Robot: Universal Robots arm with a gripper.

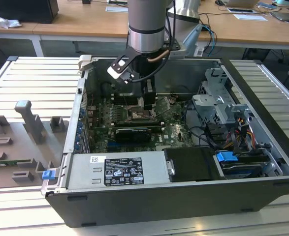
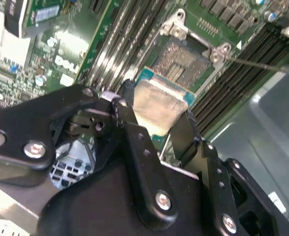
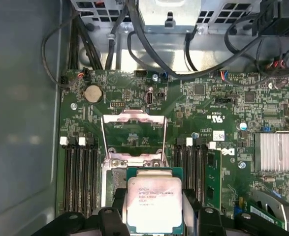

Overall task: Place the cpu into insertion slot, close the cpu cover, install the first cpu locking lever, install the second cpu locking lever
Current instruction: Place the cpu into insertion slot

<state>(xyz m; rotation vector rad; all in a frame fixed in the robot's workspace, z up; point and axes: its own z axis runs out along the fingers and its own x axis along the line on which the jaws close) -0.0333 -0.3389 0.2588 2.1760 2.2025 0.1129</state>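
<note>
My gripper [image 1: 148, 101] reaches down into the open computer case and is shut on the cpu [image 3: 154, 204], a silver-faced square chip with a green rim. In the second wrist view the cpu [image 2: 159, 105] sits between two black fingers [image 2: 129, 118]. It hangs over one edge of the insertion slot [image 2: 181, 61], whose dark pin field [image 3: 113, 183] partly shows beside it. The cpu cover [image 3: 133, 117], a thin metal frame, is swung open away from the slot. A thin locking lever [image 2: 257, 64] sticks out past the socket's corner.
Black memory slots [image 3: 78, 177] flank the socket on both sides. A long black card [image 1: 132, 133] lies in front of it, and a power supply [image 1: 117, 169] fills the case front. Drive cage [image 1: 218, 98] and cables sit on the exterior view's right. A grey fixture [image 1: 31, 123] stands outside.
</note>
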